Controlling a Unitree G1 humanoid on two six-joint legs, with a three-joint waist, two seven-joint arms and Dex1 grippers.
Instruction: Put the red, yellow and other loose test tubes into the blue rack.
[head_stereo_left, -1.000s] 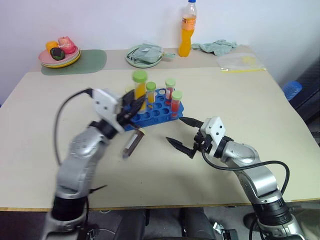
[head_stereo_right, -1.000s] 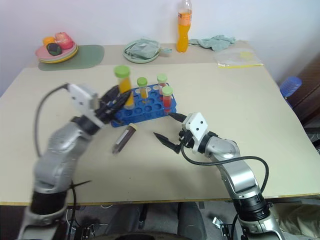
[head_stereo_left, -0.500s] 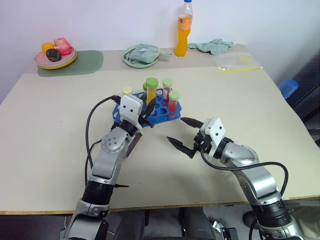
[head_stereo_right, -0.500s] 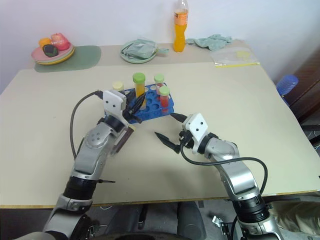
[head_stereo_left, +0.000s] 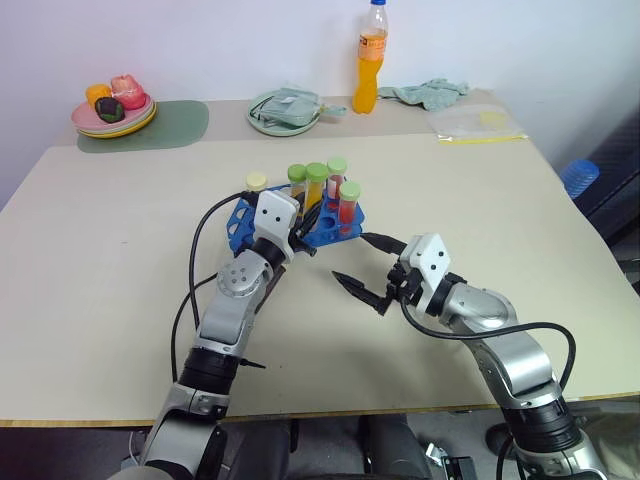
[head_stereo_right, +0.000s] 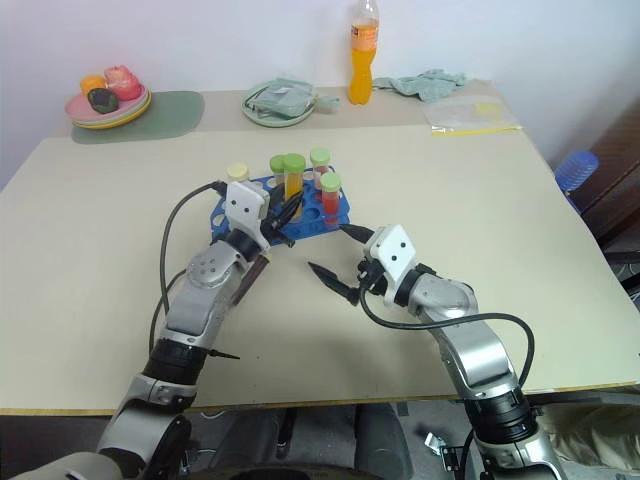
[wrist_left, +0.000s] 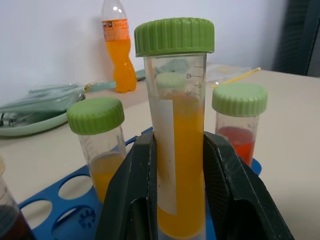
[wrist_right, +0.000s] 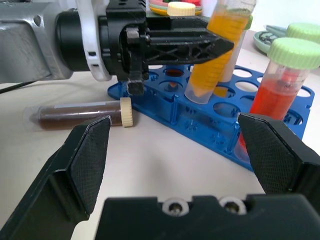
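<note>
Yellow-orange test tube (wrist_left: 176, 150), clamped in the left gripper (head_stereo_left: 300, 240)'s jaws, hangs tilted over the blue rack (wrist_right: 210, 125), so its tip may miss the hole; right gripper (head_stereo_left: 365, 270) gapes wide.

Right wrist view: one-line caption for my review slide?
Left gripper lowers a yellow-orange tube into the blue rack; a brown tube lies loose on the table.
</note>
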